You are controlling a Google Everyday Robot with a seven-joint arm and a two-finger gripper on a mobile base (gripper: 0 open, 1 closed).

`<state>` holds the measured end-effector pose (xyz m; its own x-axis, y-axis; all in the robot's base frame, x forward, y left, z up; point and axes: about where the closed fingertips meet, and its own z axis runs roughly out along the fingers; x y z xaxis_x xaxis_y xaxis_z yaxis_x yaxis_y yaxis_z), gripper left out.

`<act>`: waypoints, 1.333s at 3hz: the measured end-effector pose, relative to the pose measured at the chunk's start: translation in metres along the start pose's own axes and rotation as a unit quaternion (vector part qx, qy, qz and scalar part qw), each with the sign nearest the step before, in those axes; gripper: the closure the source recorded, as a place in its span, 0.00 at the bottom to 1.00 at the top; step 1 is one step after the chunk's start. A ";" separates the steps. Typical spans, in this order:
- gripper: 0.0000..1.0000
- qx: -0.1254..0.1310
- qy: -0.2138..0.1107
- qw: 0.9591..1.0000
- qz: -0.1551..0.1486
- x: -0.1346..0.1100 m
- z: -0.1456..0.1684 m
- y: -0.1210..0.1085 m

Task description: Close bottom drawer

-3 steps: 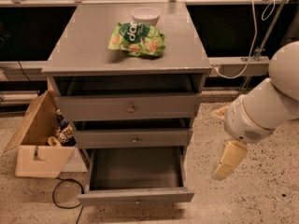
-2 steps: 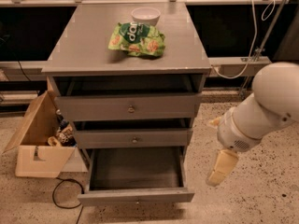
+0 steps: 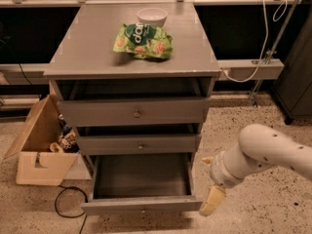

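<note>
The bottom drawer (image 3: 141, 204) of the grey cabinet is pulled far out. Its slim front panel sits near the floor, and its wide flat tray (image 3: 141, 174) shows bare. My gripper (image 3: 210, 201) hangs from the white arm at the drawer's right front corner, just beside the end of the front panel. One cream finger (image 3: 211, 202) points down; the other's tip shows at the gripper's upper left. The middle drawer (image 3: 139, 144) and the top drawer (image 3: 134, 112) stand slightly out.
A green snack bag (image 3: 143, 41) and a white bowl (image 3: 151, 17) lie on the cabinet top. An open cardboard box (image 3: 40, 145) with items stands on the floor at the left, with a black cable (image 3: 66, 211) by it. A rail with a white cable (image 3: 261, 38) runs behind.
My arm has swung left and down, bringing the gripper from well right of the cabinet to the bottom drawer's right front corner. The drawers have not moved.
</note>
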<state>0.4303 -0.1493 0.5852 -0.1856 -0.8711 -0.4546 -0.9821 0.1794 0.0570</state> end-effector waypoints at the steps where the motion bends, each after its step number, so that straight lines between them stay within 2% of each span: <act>1: 0.00 -0.029 -0.040 0.999 0.014 0.021 0.071 -0.008; 2: 0.00 -0.060 -0.054 0.996 0.029 0.033 0.108 0.003; 3: 0.00 -0.060 -0.054 0.996 0.029 0.033 0.108 0.003; 4: 0.00 -0.085 -0.076 0.993 0.012 0.053 0.162 -0.006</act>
<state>0.4312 -0.1221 0.4170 -0.2151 -0.7862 -0.5793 -0.9710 0.1088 0.2129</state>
